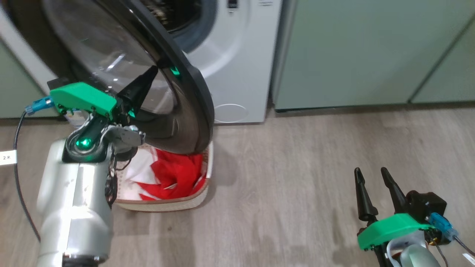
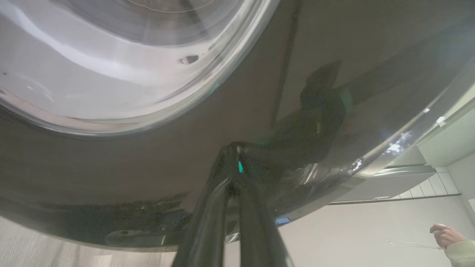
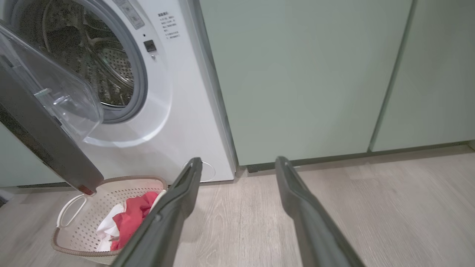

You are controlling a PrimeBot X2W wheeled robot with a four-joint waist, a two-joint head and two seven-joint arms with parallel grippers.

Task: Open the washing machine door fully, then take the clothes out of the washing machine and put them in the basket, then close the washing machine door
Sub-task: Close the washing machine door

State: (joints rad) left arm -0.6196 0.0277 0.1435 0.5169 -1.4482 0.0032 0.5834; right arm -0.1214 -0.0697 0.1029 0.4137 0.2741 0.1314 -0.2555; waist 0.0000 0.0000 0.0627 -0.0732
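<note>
The left gripper [image 1: 151, 71] at the washing machine door [image 1: 193, 111], the clothes [image 1: 178, 174] in the basket [image 1: 167, 205].
Head view: its fingers are together against the door's black rim, above the basket; the right gripper [image 1: 371, 171] is spread wide over the floor [image 1: 297, 167]. Left wrist view: closed tips meet the glossy rim. Right wrist view: the door hangs ajar over the basket.

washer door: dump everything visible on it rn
The washing machine door is large and round: a wide glossy black rim, plastic by its look, around a clear bulging bowl-shaped window. It stands partly open, swung out from the washing machine, bowl facing the drum. Its lower edge hangs above the basket, no contact visible. The left gripper, fingers shut, has its tip against the outer face near where rim meets window; the glossy rim mirrors the fingers.
</note>
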